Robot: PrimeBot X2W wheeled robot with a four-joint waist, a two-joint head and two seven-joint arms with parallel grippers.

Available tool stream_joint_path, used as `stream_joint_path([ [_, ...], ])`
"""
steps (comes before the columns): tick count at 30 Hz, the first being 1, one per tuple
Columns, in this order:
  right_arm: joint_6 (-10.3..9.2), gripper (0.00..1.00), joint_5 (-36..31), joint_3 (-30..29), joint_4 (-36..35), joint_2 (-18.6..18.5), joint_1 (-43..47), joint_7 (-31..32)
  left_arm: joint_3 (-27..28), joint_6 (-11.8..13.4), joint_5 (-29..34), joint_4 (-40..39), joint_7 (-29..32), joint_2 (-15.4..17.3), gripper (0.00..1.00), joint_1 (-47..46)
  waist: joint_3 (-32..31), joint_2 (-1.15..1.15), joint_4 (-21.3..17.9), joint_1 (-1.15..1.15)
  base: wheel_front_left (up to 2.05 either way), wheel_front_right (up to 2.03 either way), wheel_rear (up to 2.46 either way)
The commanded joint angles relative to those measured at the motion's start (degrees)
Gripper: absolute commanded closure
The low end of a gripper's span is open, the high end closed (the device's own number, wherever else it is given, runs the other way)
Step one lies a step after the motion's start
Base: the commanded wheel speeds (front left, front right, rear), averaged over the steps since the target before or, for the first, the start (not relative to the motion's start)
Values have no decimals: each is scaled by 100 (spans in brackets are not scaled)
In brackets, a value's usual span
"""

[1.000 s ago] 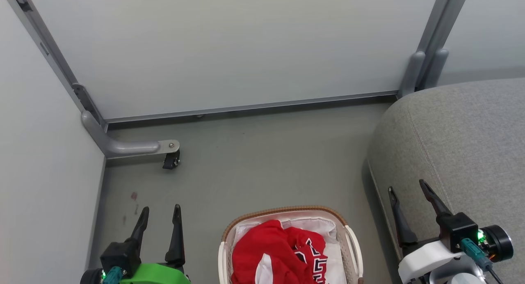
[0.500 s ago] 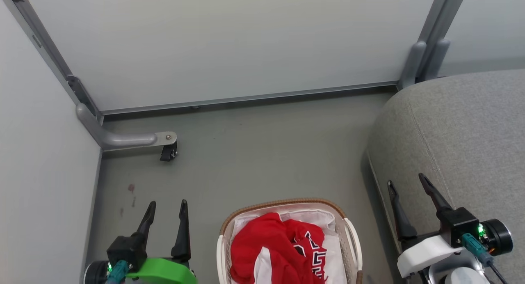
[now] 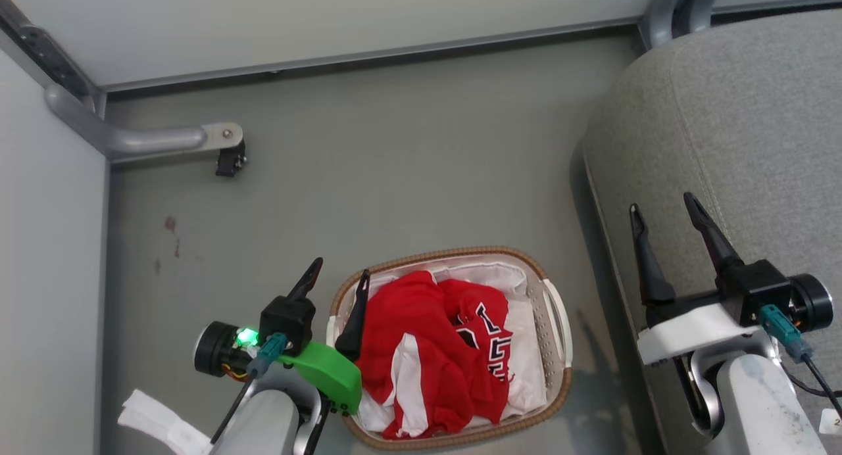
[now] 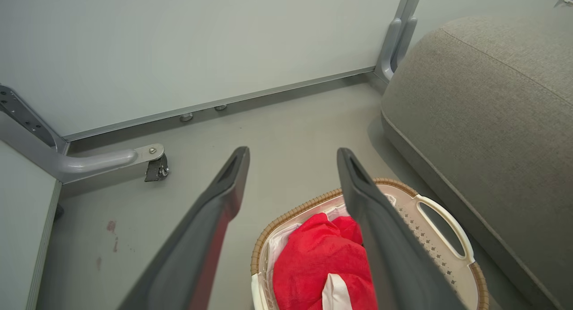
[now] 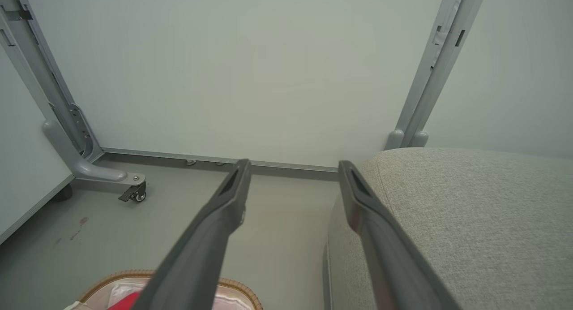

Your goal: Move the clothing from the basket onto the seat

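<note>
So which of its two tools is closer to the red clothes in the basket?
The left. The left tool hangs open at the rim of the basket, one finger right beside the red clothes. The right tool is off to the side, open above the grey seat.

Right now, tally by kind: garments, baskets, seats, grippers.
garments: 2 (plain top, jersey)
basket: 1
seat: 1
grippers: 2 (left gripper, right gripper), both open
Total: 6
</note>
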Motion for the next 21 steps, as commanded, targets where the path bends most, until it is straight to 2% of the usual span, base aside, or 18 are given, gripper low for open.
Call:
stream_joint_path([
  [1, -4, 0, 26, 2, -46, -27, -143, -28, -61, -22, 77, 109, -4, 32, 0, -210, 808, 0, -278, 0, 0, 0, 0],
  [10, -4, 0, 164, 25, -133, -24, -677, -28, -914, -51, -22, 1586, -4, 35, 0, -1081, 1778, 0, -562, 0, 0, 0, 0],
  [21, -4, 0, 310, 216, -244, -22, -975, -28, -1623, -53, -421, 2594, -4, 50, 0, -1791, 2468, 0, -840, 0, 0, 0, 0],
])
